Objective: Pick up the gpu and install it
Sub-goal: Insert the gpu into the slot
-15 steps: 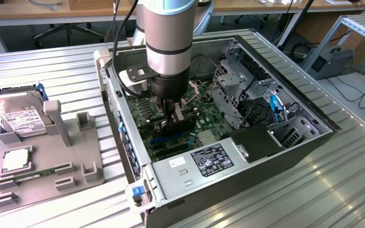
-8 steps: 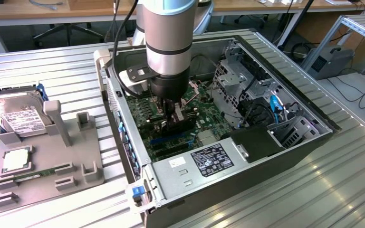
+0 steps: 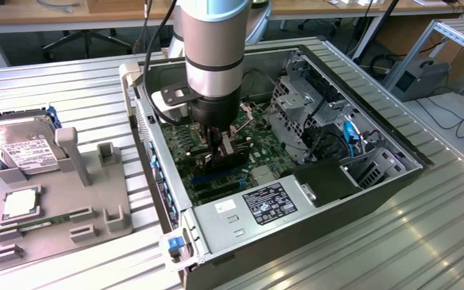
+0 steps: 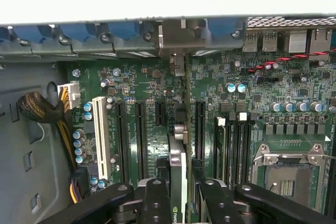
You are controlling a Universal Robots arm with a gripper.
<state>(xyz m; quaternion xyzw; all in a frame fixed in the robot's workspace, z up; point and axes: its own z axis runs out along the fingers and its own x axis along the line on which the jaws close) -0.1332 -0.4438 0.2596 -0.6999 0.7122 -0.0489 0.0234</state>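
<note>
The arm reaches straight down into the open case [image 3: 313, 199], which lies on its side on the slatted tabletop [image 3: 70, 84]. The fingers [image 4: 157, 203] are clenched on the gpu [image 4: 177, 182], one on each face, holding the card edge-on above the motherboard [image 4: 157, 87]. In the wrist view the card runs as a thin line from between the fingers to its silver bracket [image 4: 177, 38], which sits at the case's rear wall among the blue slot clips [image 4: 84, 30].

Long black slots [image 4: 140, 135] lie parallel on both sides of the card, close beside it; whether its lower edge is seated in one cannot be told. A white slot [image 4: 100, 135] lies farther off, near a bundle of yellow and black wires [image 4: 50, 111]. On the other side, the memory slots [image 4: 231, 145] and the bare CPU socket [image 4: 286, 174] stand near.

In the exterior view the gripper [image 3: 220, 145] hangs over the board's middle, with the drive cage [image 3: 296, 103] toward that view's right and the power supply [image 3: 256, 208] at the near end. Outside the case, on that view's left, a grey holder [image 3: 63, 211] carries a hard drive [image 3: 22, 151] and a memory stick [image 3: 31, 225].
</note>
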